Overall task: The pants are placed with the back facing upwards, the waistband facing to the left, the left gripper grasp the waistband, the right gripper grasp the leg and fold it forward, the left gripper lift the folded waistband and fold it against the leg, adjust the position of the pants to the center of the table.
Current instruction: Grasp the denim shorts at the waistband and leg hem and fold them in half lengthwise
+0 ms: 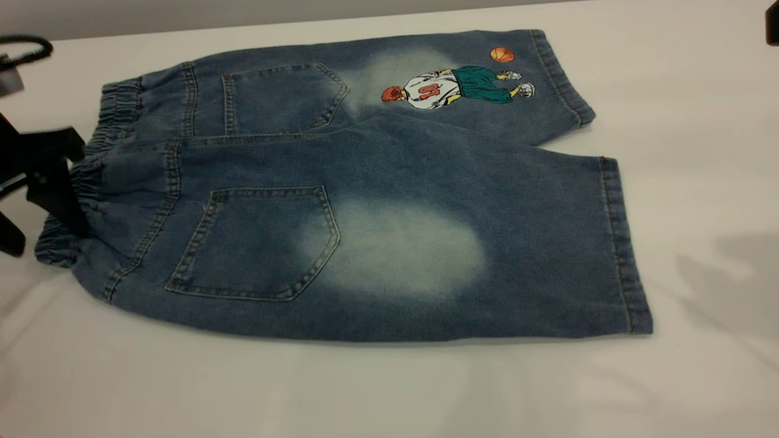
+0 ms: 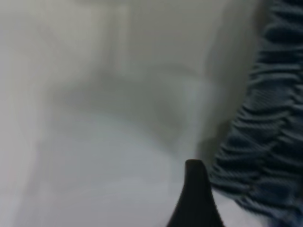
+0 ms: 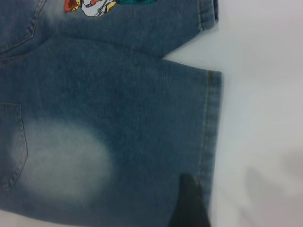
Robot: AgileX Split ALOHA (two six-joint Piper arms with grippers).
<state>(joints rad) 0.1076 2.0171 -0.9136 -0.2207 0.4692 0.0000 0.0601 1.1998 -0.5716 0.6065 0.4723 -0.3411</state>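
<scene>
White table (image 1: 700,121), pants (image 1: 389,201) spread flat

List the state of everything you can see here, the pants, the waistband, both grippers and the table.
pants: spread flat, unfolded, back pockets up.
waistband: gathered, at the left end, not lifted.
plain leg: flat, not folded.
left gripper: at the waistband; grip unclear.
right gripper: above the plain leg's hem; one finger visible.
table: bare around the pants.

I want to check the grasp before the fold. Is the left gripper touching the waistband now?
Cannot tell. In the exterior view the left gripper overlaps the waistband, but the contact itself is hidden. In the left wrist view a fingertip sits beside the ruched band with no plain contact or gap.
</scene>
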